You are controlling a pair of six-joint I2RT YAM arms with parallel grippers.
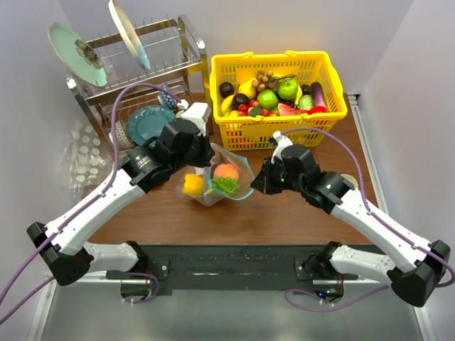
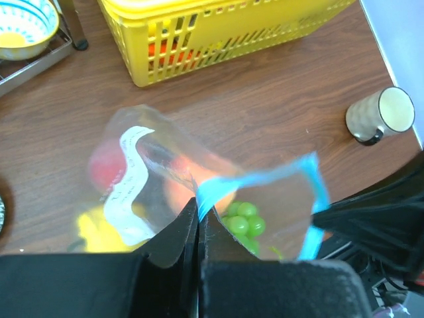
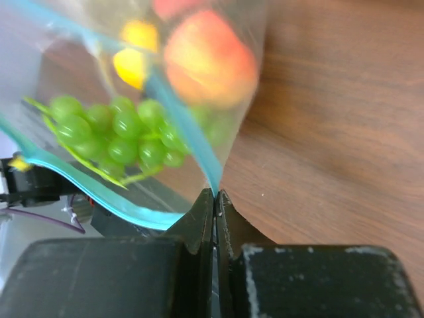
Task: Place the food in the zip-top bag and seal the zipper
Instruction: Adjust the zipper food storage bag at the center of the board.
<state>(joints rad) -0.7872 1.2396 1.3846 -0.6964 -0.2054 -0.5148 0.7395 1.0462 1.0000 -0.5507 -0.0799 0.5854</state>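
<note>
Top external: the zip-top bag (image 1: 210,195) is near the middle of the tabletop, just on the near side of the yellow basket (image 1: 234,131), which stands at the far edge toward the far right corner. The bag is stretched between the two arms, with the left fingers (image 1: 207,162) at its far-left side and the right fingers (image 1: 257,183) at its right side. Inside the bag are a yellow piece (image 1: 193,185), a peach (image 1: 226,171) and green grapes (image 1: 226,187). I cannot tell whether the bag's bottom rests on the tabletop. Left wrist: the left fingers are pressed together with no gap, pinching one end of the zipper (image 2: 313,192). The teal strip runs from there across to the dark right arm, and the grapes show just behind it. Right wrist: the right fingers are likewise clamped tight on the other end of the zipper. Two teal edges part from that pinch, so the mouth gapes and is not sealed. The grapes lie between the edges, with the peach and yellow piece deeper in. The basket holds more toy fruits (image 1: 274,96). A dish rack (image 1: 190,42) with plates stands at the far left corner. A cup (image 2: 381,116) stands on the tabletop toward the right edge.
</note>
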